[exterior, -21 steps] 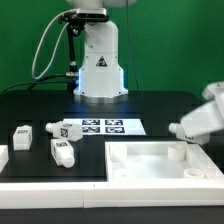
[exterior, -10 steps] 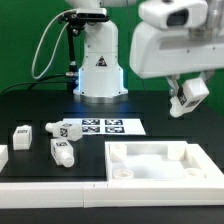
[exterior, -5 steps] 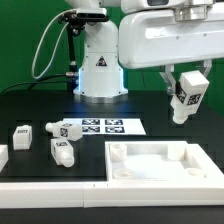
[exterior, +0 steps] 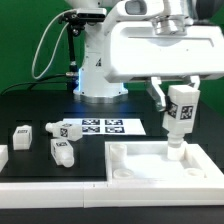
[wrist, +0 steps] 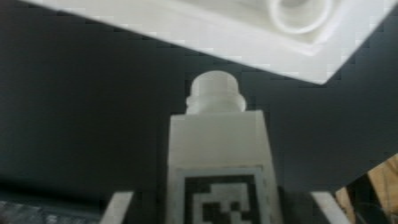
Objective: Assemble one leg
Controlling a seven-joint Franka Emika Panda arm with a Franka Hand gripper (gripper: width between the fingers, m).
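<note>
My gripper [exterior: 176,100] is shut on a white leg [exterior: 180,112] with a black-and-white tag. I hold it upright, peg end down, just above the far right corner of the large white square panel [exterior: 150,170]. In the wrist view the leg [wrist: 217,140] fills the middle, its round peg pointing toward the panel's corner [wrist: 267,40], where a round hole [wrist: 302,12] shows. Three more legs lie on the table at the exterior view's left: one [exterior: 22,133], one [exterior: 64,129] and one [exterior: 63,152].
The marker board [exterior: 105,127] lies behind the panel, in front of the robot base [exterior: 98,70]. A white rail [exterior: 50,192] runs along the table's front edge. A small white block [exterior: 3,157] sits at the far left.
The arm has swung in from the exterior view's right, carrying the leg up and over. The leg turned upright and came toward the panel's far right corner.
</note>
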